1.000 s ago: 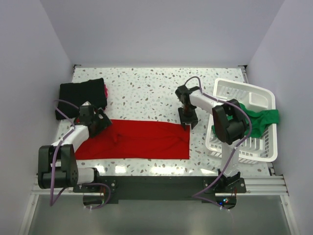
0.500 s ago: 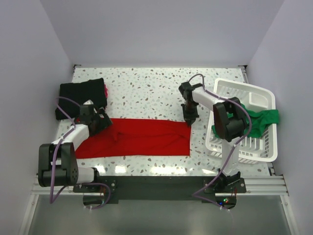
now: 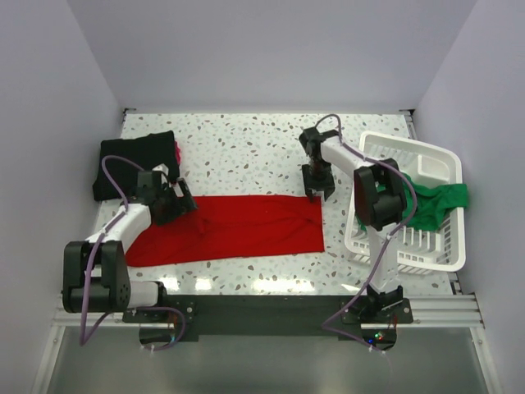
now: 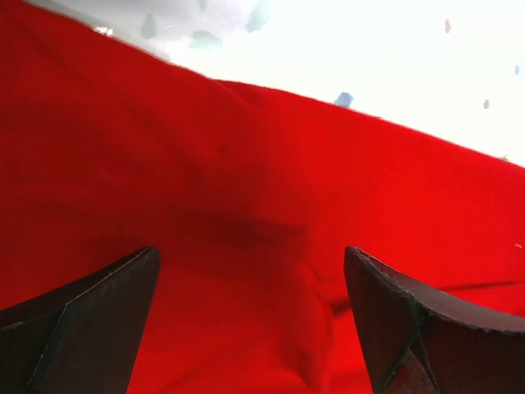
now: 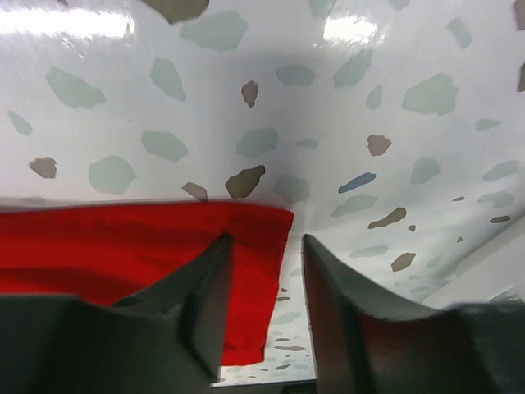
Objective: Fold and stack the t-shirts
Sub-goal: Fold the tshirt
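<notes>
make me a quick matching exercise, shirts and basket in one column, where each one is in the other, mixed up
Things:
1. red t-shirt
2. black t-shirt
3. green t-shirt
4. basket

Places:
a. in a compact pile at the far left
b. standing at the right edge
c. spread flat in front of both arms
d. draped over a white slatted rim

Pairs: 1-c, 2-a, 3-d, 4-b
</notes>
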`<state>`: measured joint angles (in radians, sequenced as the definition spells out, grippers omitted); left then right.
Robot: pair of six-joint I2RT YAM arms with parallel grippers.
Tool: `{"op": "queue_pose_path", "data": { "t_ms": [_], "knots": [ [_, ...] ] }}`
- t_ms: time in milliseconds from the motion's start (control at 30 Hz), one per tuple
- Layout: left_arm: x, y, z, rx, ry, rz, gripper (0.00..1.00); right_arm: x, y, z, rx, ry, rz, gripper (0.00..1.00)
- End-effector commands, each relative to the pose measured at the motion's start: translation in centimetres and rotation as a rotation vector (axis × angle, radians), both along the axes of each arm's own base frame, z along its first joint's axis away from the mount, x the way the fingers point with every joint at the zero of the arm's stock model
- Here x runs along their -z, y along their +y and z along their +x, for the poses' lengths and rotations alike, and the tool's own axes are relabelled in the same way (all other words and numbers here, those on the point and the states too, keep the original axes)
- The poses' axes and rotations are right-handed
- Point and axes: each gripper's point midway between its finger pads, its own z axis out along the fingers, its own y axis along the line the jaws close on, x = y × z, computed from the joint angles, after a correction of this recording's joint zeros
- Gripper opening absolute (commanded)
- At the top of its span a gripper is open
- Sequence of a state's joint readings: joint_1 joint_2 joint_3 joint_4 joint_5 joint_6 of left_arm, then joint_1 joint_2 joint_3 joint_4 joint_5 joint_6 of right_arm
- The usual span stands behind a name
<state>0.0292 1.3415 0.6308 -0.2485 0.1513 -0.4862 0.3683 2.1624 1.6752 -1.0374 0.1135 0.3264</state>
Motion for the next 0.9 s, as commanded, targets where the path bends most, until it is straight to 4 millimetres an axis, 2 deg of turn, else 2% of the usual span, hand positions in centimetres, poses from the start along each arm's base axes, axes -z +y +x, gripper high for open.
{"op": "queue_pose_path", "data": {
  "t_ms": [0, 67, 133, 200, 267, 333, 367, 400, 433, 500, 567, 600, 700, 767, 867],
  "knots": [
    [-4.7, -1.1, 1.5, 0.062, -0.07, -0.033, 0.99, -2.7, -0.4, 2.6, -0.006, -0.08, -0.02, 0.53],
    [-6.7, -1.1, 2.1, 0.066, -0.101, -0.026, 1.0, -3.7, 0.2, 2.7, -0.012, -0.092, -0.002, 0.57],
    [-7.1, -0.8, 2.2, 0.058, -0.1, -0.014, 1.0, -5.4, 1.0, 2.9, -0.017, -0.127, 0.027, 0.62],
    [-6.7, -0.9, 2.0, 0.054, -0.08, -0.019, 1.0, -6.3, 2.3, 2.2, -0.028, -0.14, 0.071, 0.64],
    [-5.3, -1.1, 1.6, 0.041, -0.05, -0.038, 1.0, -6.4, 4.0, 1.2, -0.045, -0.135, 0.124, 0.64],
    [-4.2, -1.5, 1.4, 0.025, -0.024, -0.077, 1.0, -5.5, 5.4, -0.8, -0.052, -0.09, 0.164, 0.6],
    [-3.6, -1.7, 1.4, 0.017, -0.025, -0.09, 1.0, -5.1, 5.7, -1.1, -0.053, -0.089, 0.166, 0.57],
    [-3.2, -1.9, 1.3, 0.003, -0.016, -0.111, 1.0, -4.0, 5.8, -2.5, -0.044, -0.045, 0.174, 0.53],
    [-3.2, -2.0, 1.7, -0.002, -0.032, -0.119, 0.99, -3.7, 6.2, -3.1, -0.046, -0.032, 0.186, 0.51],
    [-1.9, -2.0, 1.0, -0.037, -0.003, -0.133, 1.0, -2.3, 6.0, -4.4, -0.034, 0.006, 0.184, 0.45],
    [-0.5, -2.0, 0.4, -0.059, 0.023, -0.14, 0.99, -1.6, 5.8, -4.9, -0.031, 0.021, 0.183, 0.4],
    [-0.1, -2.1, 0.1, -0.08, 0.037, -0.155, 1.0, -1.1, 5.6, -5.5, -0.036, 0.04, 0.176, 0.34],
    [1.8, -2.2, -1.5, -0.128, 0.104, -0.176, 0.99, 0.0, 4.9, -5.8, -0.038, 0.061, 0.139, 0.25],
    [2.9, -2.1, -3.0, -0.155, 0.155, -0.177, 1.0, 0.7, 4.5, -5.9, -0.041, 0.075, 0.115, 0.24],
    [3.5, -2.4, -4.8, -0.186, 0.202, -0.195, 1.0, 1.4, 3.9, -6.1, -0.046, 0.099, 0.083, 0.24]
  ]
}}
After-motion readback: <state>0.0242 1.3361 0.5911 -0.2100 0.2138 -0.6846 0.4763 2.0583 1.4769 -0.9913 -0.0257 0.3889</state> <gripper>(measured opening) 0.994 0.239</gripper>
